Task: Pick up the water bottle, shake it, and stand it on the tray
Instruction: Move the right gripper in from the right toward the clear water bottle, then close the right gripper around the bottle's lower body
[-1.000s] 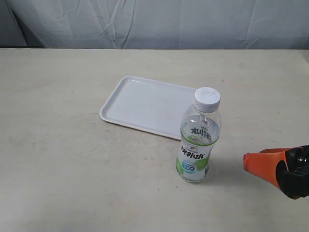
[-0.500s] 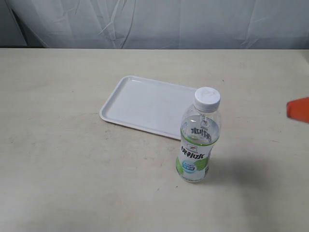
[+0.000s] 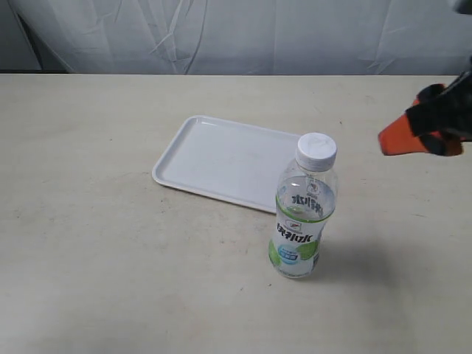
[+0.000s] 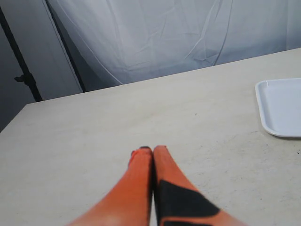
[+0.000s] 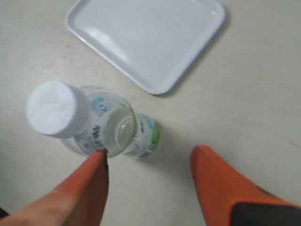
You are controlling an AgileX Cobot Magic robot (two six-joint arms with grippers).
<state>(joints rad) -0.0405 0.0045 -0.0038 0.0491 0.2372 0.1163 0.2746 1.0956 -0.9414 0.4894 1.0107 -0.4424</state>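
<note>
The water bottle (image 3: 301, 217) stands upright on the table, white cap up, just in front of the near right corner of the white tray (image 3: 214, 158). My right gripper (image 3: 398, 139) hangs open above the table, to the right of the bottle and higher than its cap. From the right wrist view the bottle (image 5: 101, 125) lies below and ahead of the orange fingers (image 5: 214, 181), nothing between them, with the tray (image 5: 150, 37) beyond. My left gripper (image 4: 153, 149) is shut and empty over bare table; the tray's edge (image 4: 277, 108) shows off to one side.
A white cloth backdrop (image 3: 236, 33) hangs behind the table's far edge. A dark stand (image 4: 23, 77) is beside the table in the left wrist view. Nothing else is on the tabletop.
The right gripper has risen a little higher from already well above the front right of the table, moving back toward the far side. The bottle and tray have not moved.
</note>
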